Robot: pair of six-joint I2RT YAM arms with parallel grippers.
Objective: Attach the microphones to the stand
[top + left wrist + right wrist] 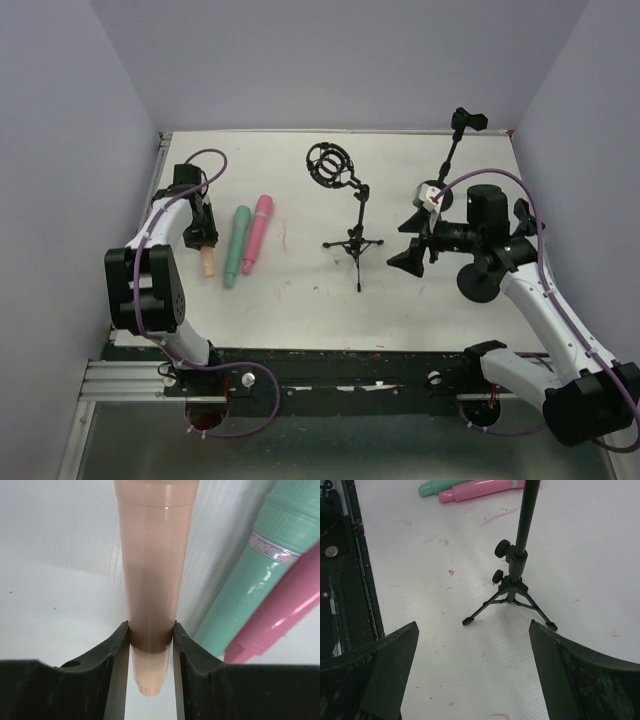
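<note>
The slim peach-beige plastic microphone (152, 555) sits at the left of the tabletop (300, 290), just beside the teal-green microphone (250, 595). My left claw (150, 639) is clenched on its narrow tail. Held so far back, it may pivot or slip when lifted. My right claw (475, 670) gapes, released, near the black tripod stand (517, 560). The peach head is cut off, and I cannot tell whether it touches down.

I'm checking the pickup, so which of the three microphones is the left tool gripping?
The peach-beige microphone, leftmost in the row: the left tool is clamped on its narrow end, while the teal microphone and pink microphone lie free beside it.
</note>
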